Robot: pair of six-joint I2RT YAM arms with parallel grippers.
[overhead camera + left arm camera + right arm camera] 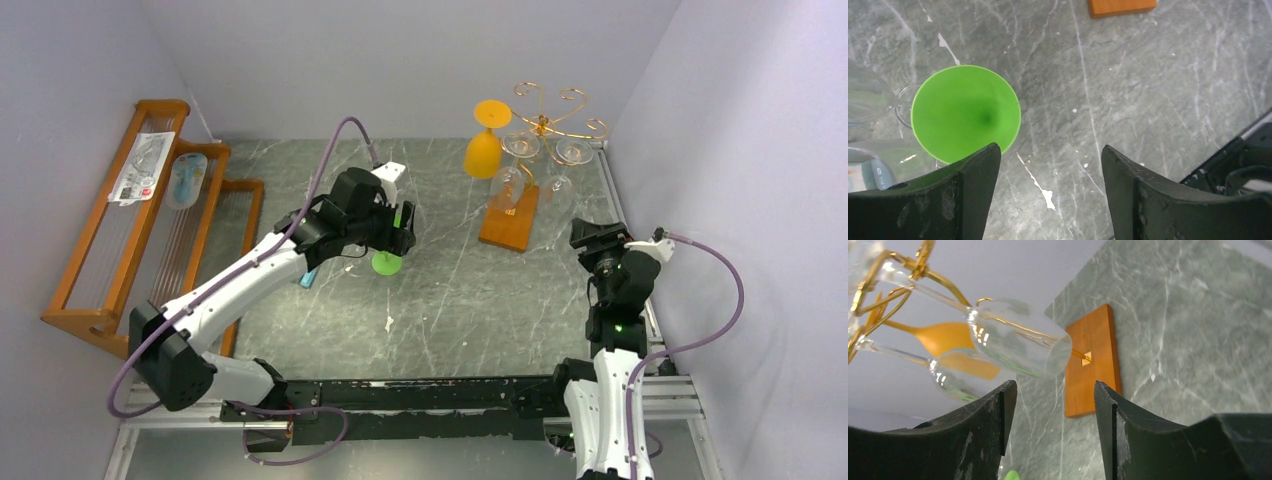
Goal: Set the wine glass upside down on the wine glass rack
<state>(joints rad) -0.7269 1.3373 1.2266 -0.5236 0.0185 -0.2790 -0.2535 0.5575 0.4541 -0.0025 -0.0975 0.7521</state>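
Hanging over the grey marbled table in the top view, the left arm is partly hiding one green wine glass, which is sitting well apart from the thin gold wire wine glass rack. Three glasses are hanging there bowl-down by their feet: one orange glass and two clear glasses.

Left wrist view: the left jaws are standing wide and empty just beside the green wine glass, seemingly lining up a pickup.

Right wrist view: the right jaws are gaping, holding nothing, and facing the rack's orange-brown wooden base.

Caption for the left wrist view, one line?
Open left gripper near the green wine glass on the marbled table, rack base beyond.
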